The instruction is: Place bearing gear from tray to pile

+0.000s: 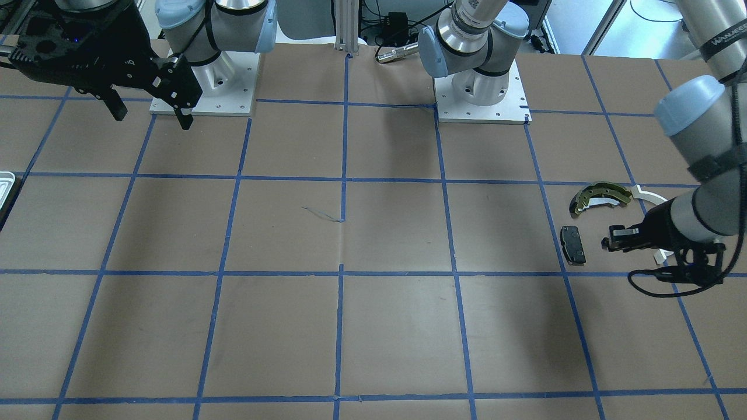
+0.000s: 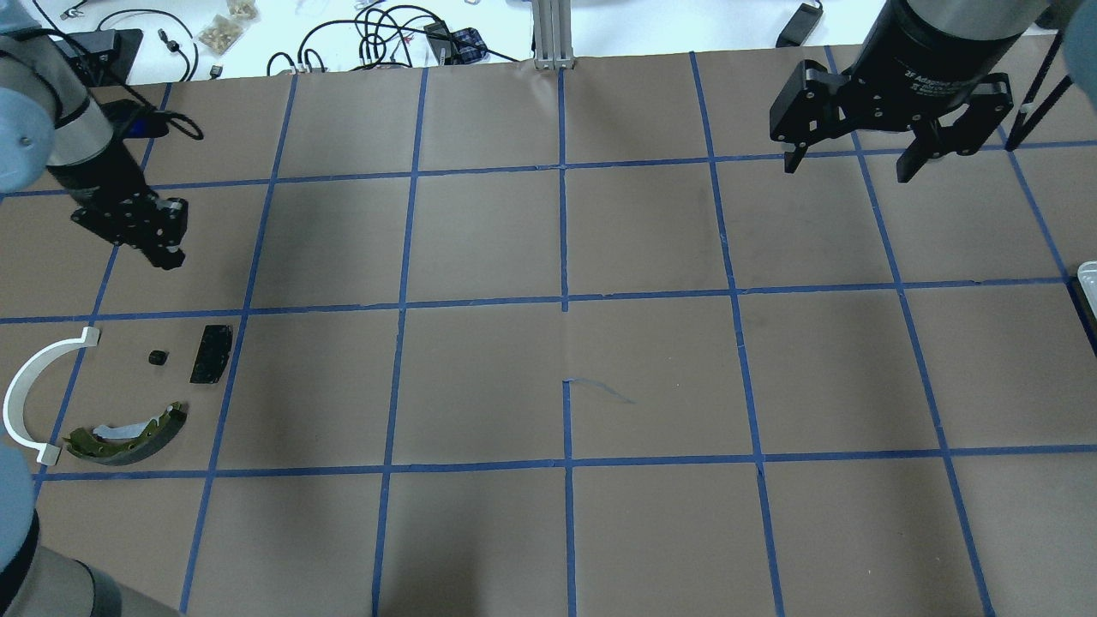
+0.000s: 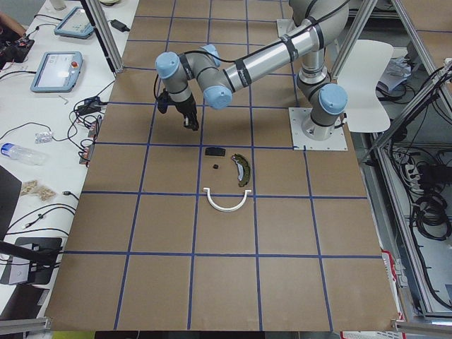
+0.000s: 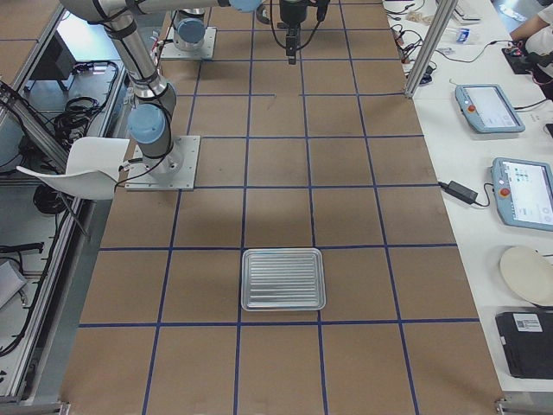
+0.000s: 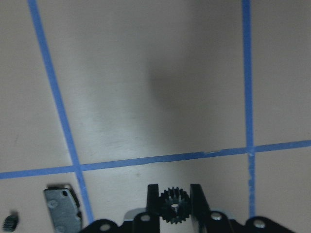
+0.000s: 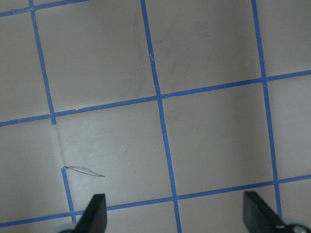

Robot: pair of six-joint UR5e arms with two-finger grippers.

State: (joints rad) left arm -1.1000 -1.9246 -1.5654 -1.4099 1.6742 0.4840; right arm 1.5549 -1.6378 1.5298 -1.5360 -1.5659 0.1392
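Bearing gear (image 5: 173,208), small black toothed wheel, pinched in left gripper (image 5: 174,196), right gripper (image 2: 847,171) wide apart, empty

You've got the table (image 2: 651,377) wrapped in brown paper with a blue tape grid. Down in the lower left of the overhead view, loose parts lie flat on it: a white arc strip (image 2: 34,390), an olive-gold brake shoe (image 2: 128,437) near the strip's lower end, a black rectangular pad (image 2: 211,353), and a tiny black bearing gear (image 2: 156,357) just beside that pad. In the exterior right view, the ridged tray (image 4: 283,278) sits lower center.
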